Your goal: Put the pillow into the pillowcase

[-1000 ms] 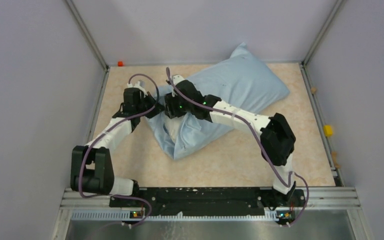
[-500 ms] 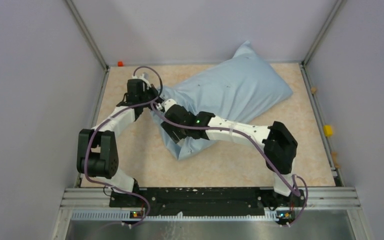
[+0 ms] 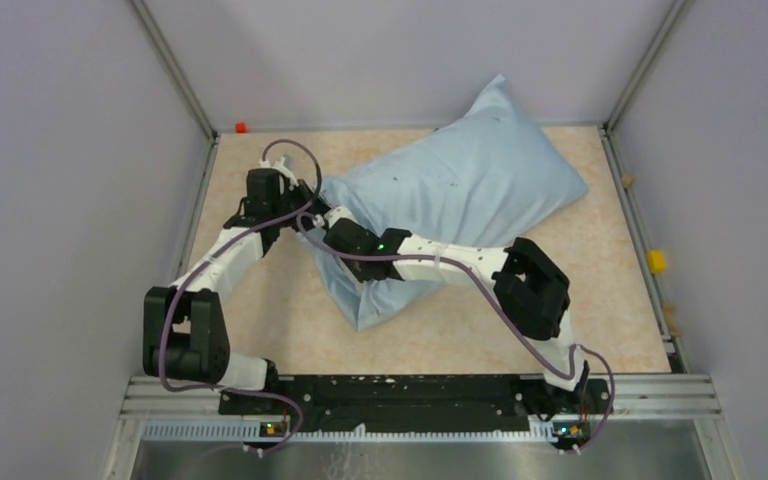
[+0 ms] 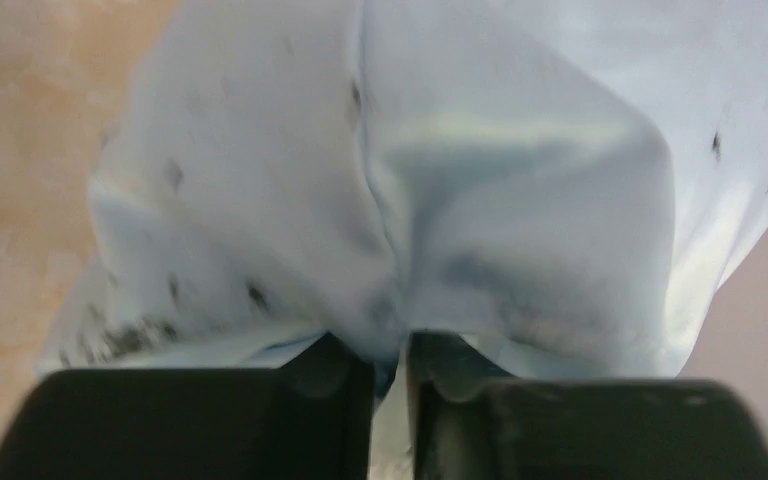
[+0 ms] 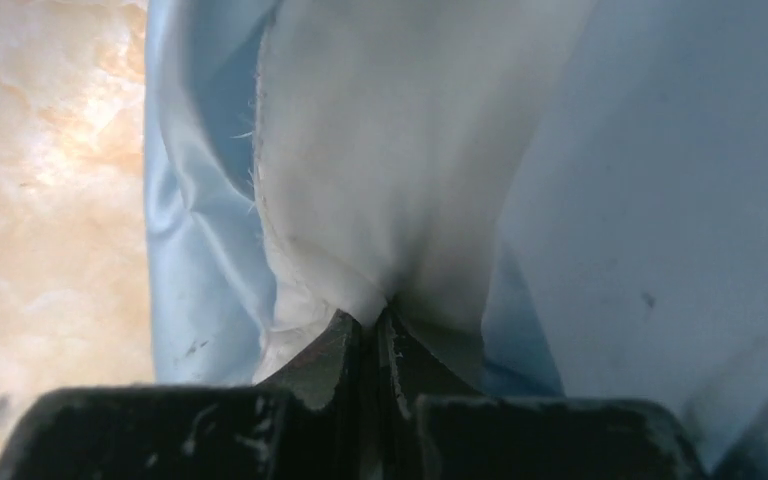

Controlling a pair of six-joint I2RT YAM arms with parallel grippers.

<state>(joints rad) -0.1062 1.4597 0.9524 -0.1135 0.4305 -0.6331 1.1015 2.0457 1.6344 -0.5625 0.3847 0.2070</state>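
Plain lilac-grey walls [image 3: 60,150], beige marbled tabletop [image 3: 270,310] (evenly lit), aluminium corner posts [image 3: 174,70].

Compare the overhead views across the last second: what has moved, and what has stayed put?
The pillowcase barely moved. The right gripper pulled back toward the robot. The left gripper stayed at the mouth's left edge.

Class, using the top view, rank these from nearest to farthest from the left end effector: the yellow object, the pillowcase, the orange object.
1. pillowcase: pinched by the left end effector, spreading to its right.
2. orange object: at the far-left corner.
3. yellow object: far across, on the right edge.
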